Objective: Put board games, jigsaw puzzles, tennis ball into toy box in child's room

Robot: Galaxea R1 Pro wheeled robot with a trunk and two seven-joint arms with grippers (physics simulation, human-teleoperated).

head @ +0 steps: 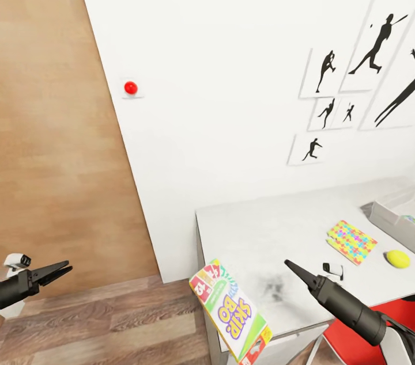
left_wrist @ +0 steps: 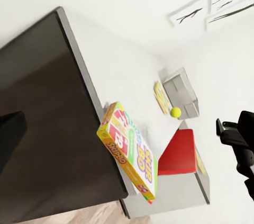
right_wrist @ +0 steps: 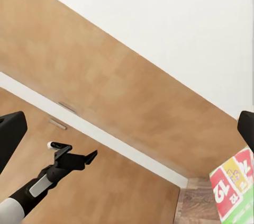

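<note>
The Skip-Bo board game [head: 230, 310] sits tilted at the table's [head: 271, 227] near left corner, overhanging the edge; the left wrist view shows it too [left_wrist: 129, 152]. Further right on the pale top lie a multicoloured jigsaw puzzle [head: 351, 241] and the tennis ball [head: 397, 258]. The grey toy box [head: 395, 209] stands behind them at the picture's edge. My right gripper [head: 291, 266] hovers over the table's front between the game and the puzzle, open and holding nothing. My left gripper [head: 55, 272] is low at the far left over the floor, open and holding nothing.
A red chair [head: 357, 348] stands under my right arm at the table's front. Black sports silhouettes [head: 346, 77] hang on the white wall, and a red knob [head: 131, 87] sits near its corner. A wood panel [head: 52, 123] and plank floor [head: 115, 319] lie left.
</note>
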